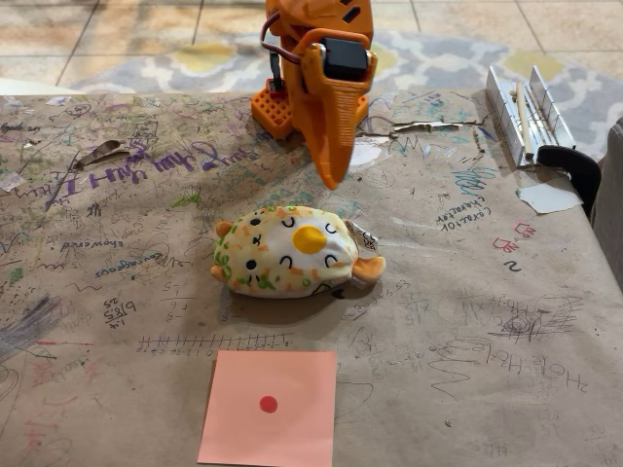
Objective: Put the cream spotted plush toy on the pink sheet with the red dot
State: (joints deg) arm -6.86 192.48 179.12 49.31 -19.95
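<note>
a: nearest the camera lies the pink sheet with the red dot, flat on the brown paper table cover, at about six o'clock in the fixed view. its lower edge runs off the frame.

b: and the cream spotted plush toy?

a: it sits at the middle of the picture, at twelve o'clock from the sheet and apart from it, with a strip of scribbled paper between them. it lies on its side, yellow yolk patch up, an orange ear at nine o'clock and the orange tail at three o'clock. a small white tag pokes out by the tail.

b: where is the gripper?

a: at twelve o'clock from the plush, pointing down, its orange tip above the toy's upper edge and not touching it. the fingers look pressed together into one point, with no gap to be seen and nothing between them.

b: anything else on the table?

a: a metal rail piece with a black clamp at about two o'clock, near the far right corner. pen scribbles cover the paper.
</note>
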